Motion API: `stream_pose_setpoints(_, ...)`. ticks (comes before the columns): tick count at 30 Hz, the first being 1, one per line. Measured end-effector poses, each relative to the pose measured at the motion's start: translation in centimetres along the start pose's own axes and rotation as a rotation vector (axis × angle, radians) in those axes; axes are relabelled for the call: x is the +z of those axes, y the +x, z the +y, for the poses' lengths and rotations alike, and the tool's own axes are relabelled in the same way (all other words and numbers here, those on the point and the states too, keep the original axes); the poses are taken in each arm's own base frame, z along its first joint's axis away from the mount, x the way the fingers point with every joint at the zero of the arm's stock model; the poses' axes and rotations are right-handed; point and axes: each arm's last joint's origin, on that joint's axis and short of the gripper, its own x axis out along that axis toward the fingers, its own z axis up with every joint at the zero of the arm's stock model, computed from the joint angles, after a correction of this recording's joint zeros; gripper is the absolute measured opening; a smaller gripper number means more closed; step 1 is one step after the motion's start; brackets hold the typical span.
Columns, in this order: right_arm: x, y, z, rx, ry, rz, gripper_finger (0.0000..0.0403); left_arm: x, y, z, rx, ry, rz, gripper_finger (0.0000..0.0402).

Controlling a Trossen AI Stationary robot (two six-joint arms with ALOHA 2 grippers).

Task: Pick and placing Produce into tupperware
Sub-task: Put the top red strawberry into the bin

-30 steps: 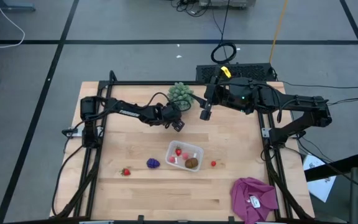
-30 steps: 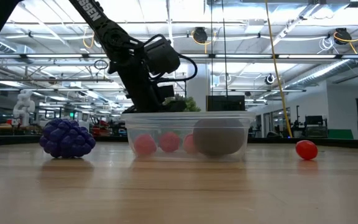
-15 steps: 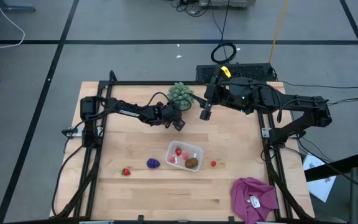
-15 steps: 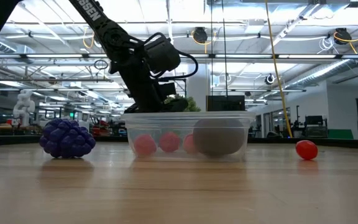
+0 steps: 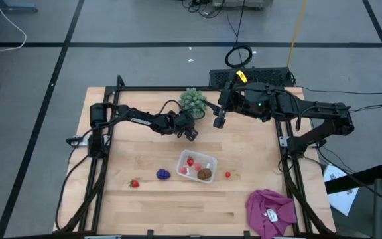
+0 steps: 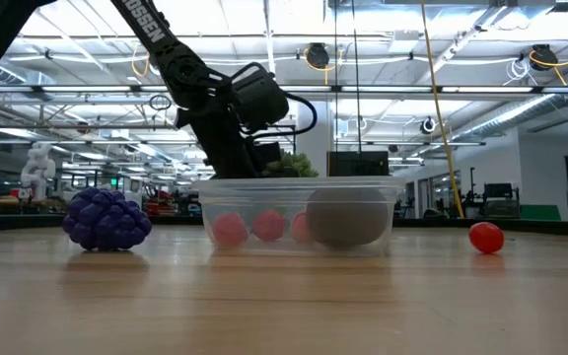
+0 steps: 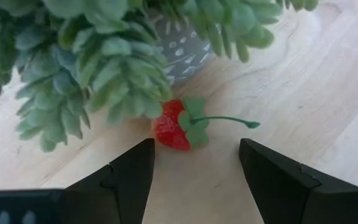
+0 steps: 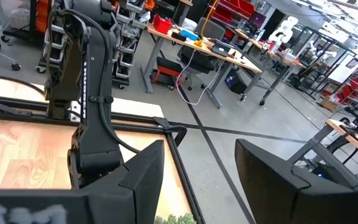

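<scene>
Red strawberry (image 7: 178,126) lies on the wooden bench (image 5: 138,212) near its far edge, just beside the base of a green spiky plant (image 5: 193,99); its long green stem points away from the plant. The left gripper (image 7: 194,171) hangs over it with its fingers apart and nothing between them, the berry just ahead of the gap. The right gripper (image 5: 219,121) waits near the far edge, fingers apart and empty.

Toward the near edge sits the clear tub (image 5: 209,161), its long axis slanting across the boards, holding red berries (image 6: 248,227) and a brown kiwi (image 5: 205,174). A purple grape bunch (image 5: 163,174) lies just beside its left end, another strawberry (image 5: 134,183) farther left, and a smooth red ball (image 5: 227,174) near its right end. Bare wood surrounds them. A magenta cloth (image 5: 270,211) covers the near right corner.
</scene>
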Motion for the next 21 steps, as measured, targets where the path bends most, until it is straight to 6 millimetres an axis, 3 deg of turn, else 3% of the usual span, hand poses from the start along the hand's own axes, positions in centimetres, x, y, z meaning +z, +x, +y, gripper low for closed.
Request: stream_pose_setpoints(21,0.0,0.0,0.0,0.0,0.001,0.0,0.0189,0.2,0.09,0.14,0.029,0.025,-0.028,0.0243)
